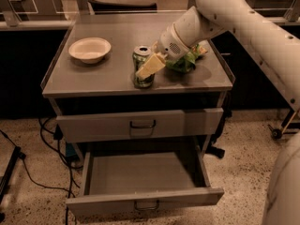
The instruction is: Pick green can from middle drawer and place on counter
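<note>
The green can [141, 53] stands upright on the counter [108, 74], near its front edge and right of the middle. My gripper [146, 70] reaches down from the right and is opening around the can. One pale finger [151, 66] lies across the can's front; the other is hidden behind it. The middle drawer [143, 201] is pulled open below, and its grey floor shows nothing inside.
A pale bowl [89, 49] sits on the counter's left. A green-and-yellow snack bag [187, 60] lies right of the can, under my wrist. A taller closed drawer front [140, 124] sits above the open one. Cables [44, 139] run on the floor to the left.
</note>
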